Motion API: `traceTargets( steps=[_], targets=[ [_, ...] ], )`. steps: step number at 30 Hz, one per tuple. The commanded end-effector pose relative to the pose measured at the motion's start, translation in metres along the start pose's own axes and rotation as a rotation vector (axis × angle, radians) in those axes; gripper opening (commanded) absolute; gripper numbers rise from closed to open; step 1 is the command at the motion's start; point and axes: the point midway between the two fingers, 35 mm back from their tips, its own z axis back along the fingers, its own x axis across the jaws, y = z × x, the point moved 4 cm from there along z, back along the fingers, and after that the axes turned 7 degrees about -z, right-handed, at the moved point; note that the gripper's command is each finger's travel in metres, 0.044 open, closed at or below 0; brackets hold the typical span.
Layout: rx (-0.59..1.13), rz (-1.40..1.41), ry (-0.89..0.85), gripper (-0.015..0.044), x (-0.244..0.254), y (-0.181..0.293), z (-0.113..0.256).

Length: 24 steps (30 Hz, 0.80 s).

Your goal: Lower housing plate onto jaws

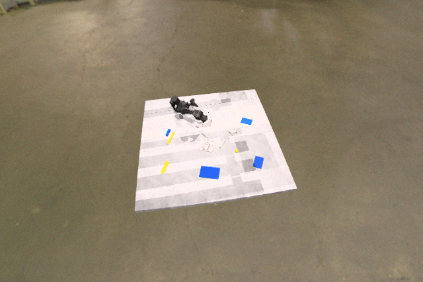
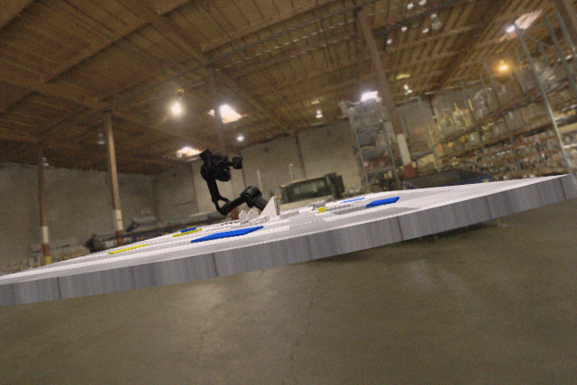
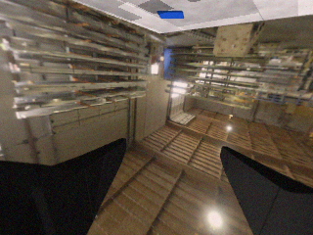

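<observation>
Top and exterior views: a black jointed robot arm [image 1: 186, 109] [image 2: 213, 187] stands at the broad white-and-grey table [image 1: 150, 200] [image 2: 325, 241] [image 3: 220, 15], its black two-fingered claw [image 1: 193, 102] [image 2: 239, 162] [image 3: 172, 147] raised above the surface. Wrist view: the claw is released, its dark fingers wide apart with nothing between them. Low pale parts occupy the middle of the table, among them a flat cluster with curved pieces [image 1: 206, 146], a slender off-white bar [image 1: 222, 142] just beside it and a small pale bracket-like part [image 1: 232, 132]. The housing plate is presumably one of these pale parts; which one, and whether it sits level on the jaw stubs, cannot be told. Nearer the table's front edge lies a large flat blue rectangle [image 1: 209, 172] [image 2: 226, 233]; a small yellow piece [image 1: 236, 150] [image 2: 322, 209] lies near the pale parts.
</observation>
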Motion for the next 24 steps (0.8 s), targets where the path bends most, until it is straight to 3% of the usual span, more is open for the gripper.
traceTargets(
  steps=[1,24],
  targets=[
    [0.0,0.0,0.0,0.0426,0.0,0.0,0.0],
    [-0.293,0.437,0.201,0.044,0.005,0.03,-0.077]
  ],
)
